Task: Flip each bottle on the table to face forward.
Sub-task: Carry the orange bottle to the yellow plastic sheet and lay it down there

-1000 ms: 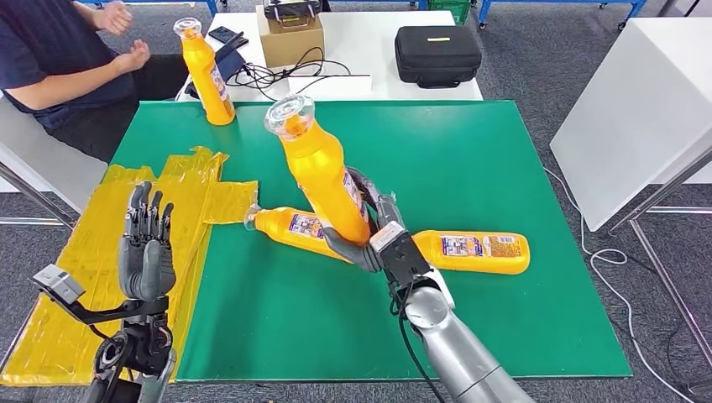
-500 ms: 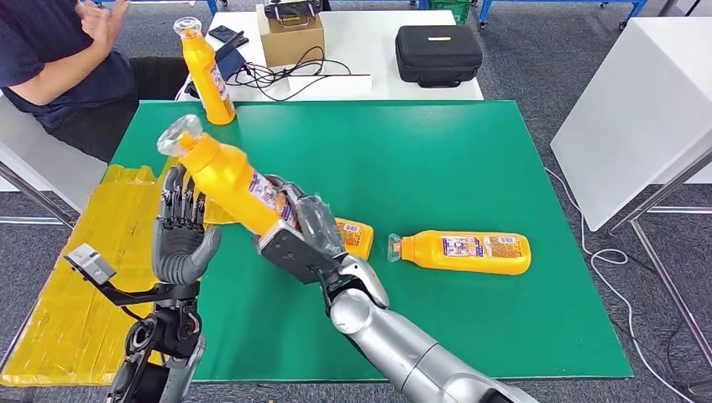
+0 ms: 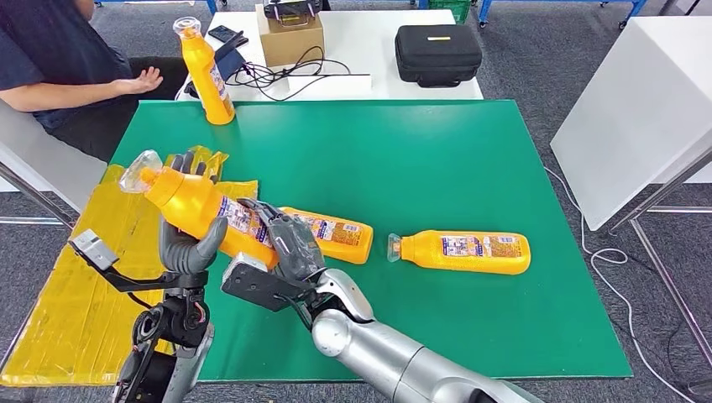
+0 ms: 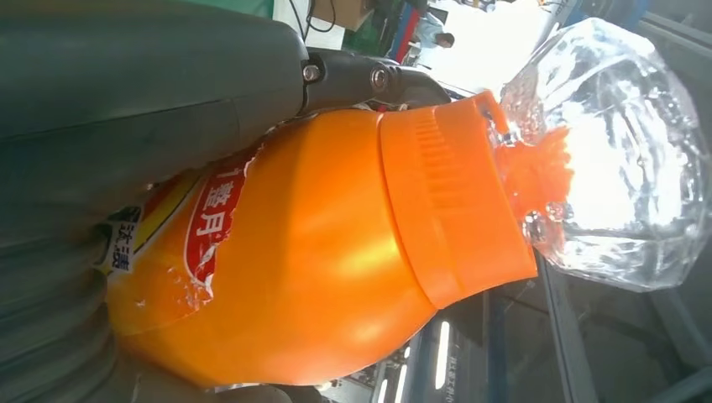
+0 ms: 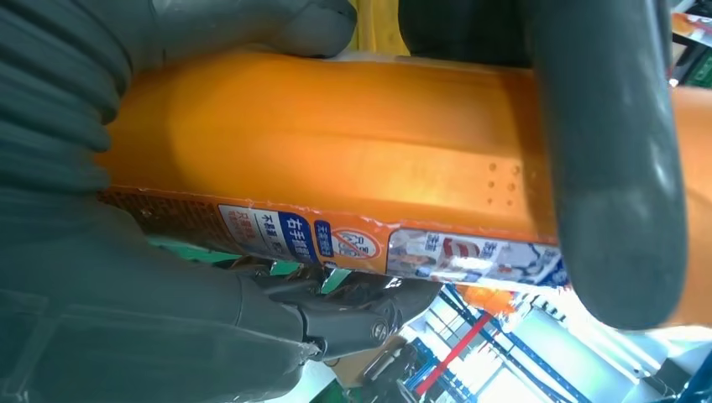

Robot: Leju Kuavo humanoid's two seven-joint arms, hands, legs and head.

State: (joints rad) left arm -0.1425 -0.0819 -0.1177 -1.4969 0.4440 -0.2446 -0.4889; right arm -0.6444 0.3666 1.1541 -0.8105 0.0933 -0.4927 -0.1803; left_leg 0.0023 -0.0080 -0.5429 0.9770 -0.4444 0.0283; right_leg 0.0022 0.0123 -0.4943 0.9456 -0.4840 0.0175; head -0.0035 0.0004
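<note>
My right hand (image 3: 281, 245) grips the lower body of an orange bottle (image 3: 197, 206) and holds it tilted above the table's left side, its clear cap (image 3: 138, 172) pointing up and left. The label shows in the right wrist view on the bottle (image 5: 353, 159). My left hand (image 3: 186, 245) is under and behind the bottle's upper part, fingers (image 3: 183, 161) straight up behind it and thumb touching its near side. The left wrist view shows the bottle's shoulder (image 4: 336, 252) against that hand. Two orange bottles lie flat (image 3: 332, 233) (image 3: 466, 252). Another bottle (image 3: 206, 75) stands upright at the far left corner.
The green mat (image 3: 437, 159) covers the table, with a crinkled yellow sheet (image 3: 67, 277) along its left edge. A seated person's hand (image 3: 141, 82) rests near the far left corner. A black case (image 3: 437, 54), cardboard box (image 3: 290, 35) and cables lie on the white table behind.
My right hand has carried the bottle leftward and tipped it lower toward the left. My left hand has risen to meet its upper part. The person's arms have shifted.
</note>
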